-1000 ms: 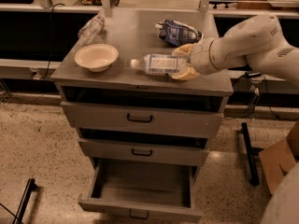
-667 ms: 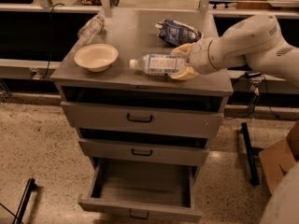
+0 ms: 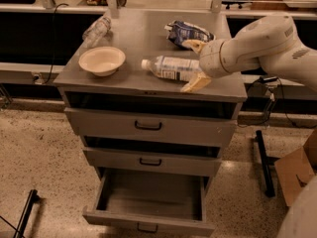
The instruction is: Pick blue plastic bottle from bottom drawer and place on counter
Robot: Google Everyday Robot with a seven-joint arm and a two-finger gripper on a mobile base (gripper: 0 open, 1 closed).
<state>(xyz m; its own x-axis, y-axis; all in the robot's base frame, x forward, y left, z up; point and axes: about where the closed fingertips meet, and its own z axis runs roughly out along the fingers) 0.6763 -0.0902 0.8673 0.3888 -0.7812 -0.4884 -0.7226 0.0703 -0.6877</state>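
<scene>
Camera view: blue plastic bottle (image 3: 168,67) lies on its side near the counter's (image 3: 143,31) front edge, right of centre. The gripper (image 3: 194,66) straddles its base, spread wide, apparently gripping nothing. Bottom drawer (image 3: 148,197) stands open. I judge placement done; next I withdraw without nudging it.

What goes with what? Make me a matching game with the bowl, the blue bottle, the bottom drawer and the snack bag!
Things:
1. bowl
2. blue plastic bottle
3. bottom drawer
4. snack bag

Places or states:
A. pulled open
B. lying on its side between the fingers of the open gripper
C. at the back of the counter, right of the middle
D. upright at the counter's front left

Pairs: 1-D, 2-B, 3-A, 4-C.
</scene>
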